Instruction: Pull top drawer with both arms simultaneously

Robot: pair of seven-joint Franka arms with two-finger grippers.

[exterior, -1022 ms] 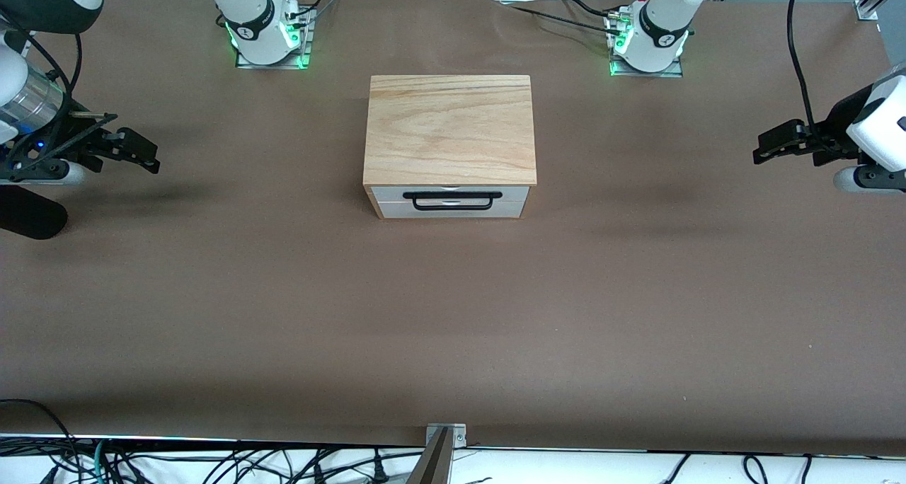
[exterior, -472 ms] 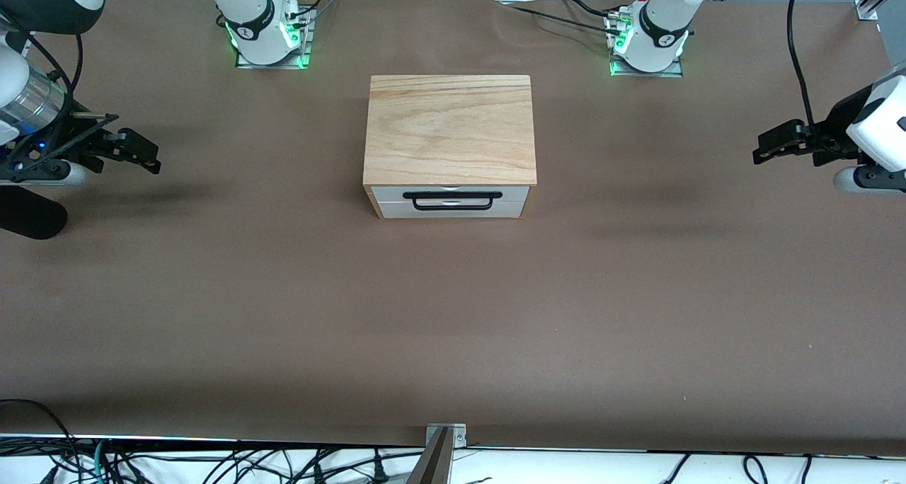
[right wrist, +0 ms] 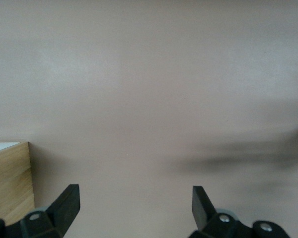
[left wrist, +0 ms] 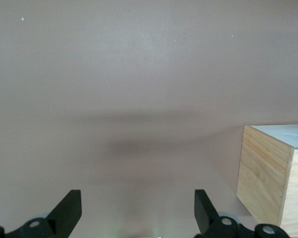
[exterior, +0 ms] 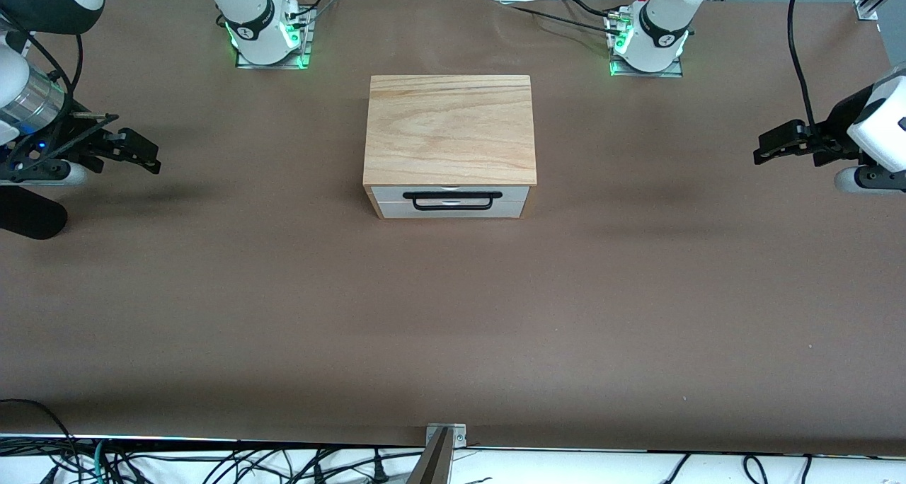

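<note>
A wooden box (exterior: pixel 450 130) stands mid-table. Its top drawer (exterior: pixel 514 193) is closed, with a white front panel facing the front camera and a thin black bar handle (exterior: pixel 453 199). My right gripper (exterior: pixel 152 157) hangs open and empty over the table at the right arm's end, well apart from the box. My left gripper (exterior: pixel 761 150) hangs open and empty over the left arm's end. The left wrist view shows its open gripper (left wrist: pixel 137 198) and a corner of the box (left wrist: pixel 268 173). The right wrist view shows its open gripper (right wrist: pixel 135 194) and a box edge (right wrist: pixel 10 178).
A second white drawer front (exterior: pixel 396 210) sits under the top one. Brown table covering (exterior: pixel 453 314) spreads all round the box. The arm bases (exterior: pixel 265 31) (exterior: pixel 648 38) stand farther from the front camera than the box. Cables lie along the near table edge.
</note>
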